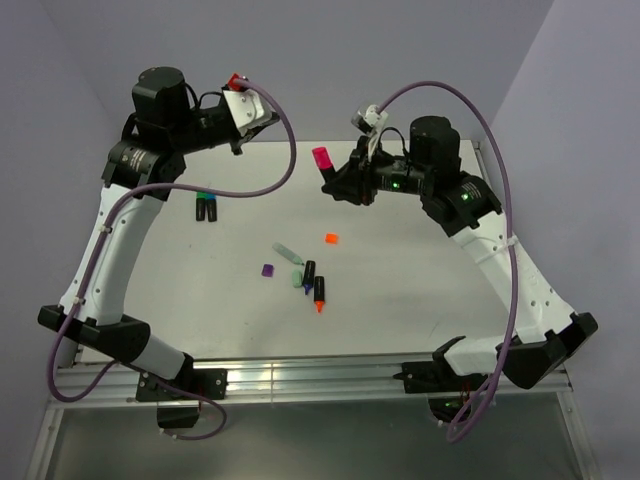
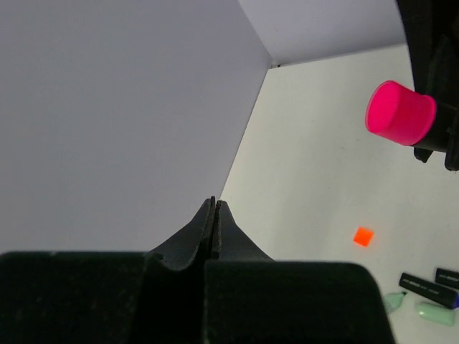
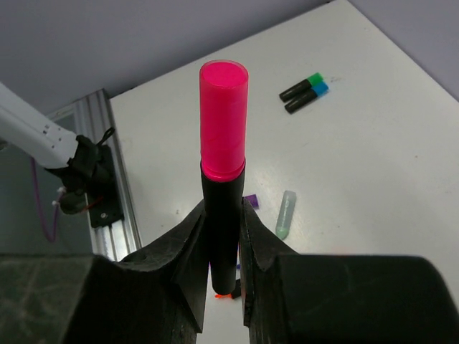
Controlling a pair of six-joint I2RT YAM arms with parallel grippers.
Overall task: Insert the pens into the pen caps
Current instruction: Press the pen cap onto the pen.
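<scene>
1 pen has a black barrel and a bright pink cap. On the white table lie an orange cap, a purple cap and 2 black pens capped green and blue. Another black pen shows an orange tip, and the walls are lilac.

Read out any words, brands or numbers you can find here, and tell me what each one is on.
No text here can be read.
White print on the black pen barrel, left wrist view: too small and blurred to read.
No print shows on the pink-capped pen.
No markings show on the table.
</scene>
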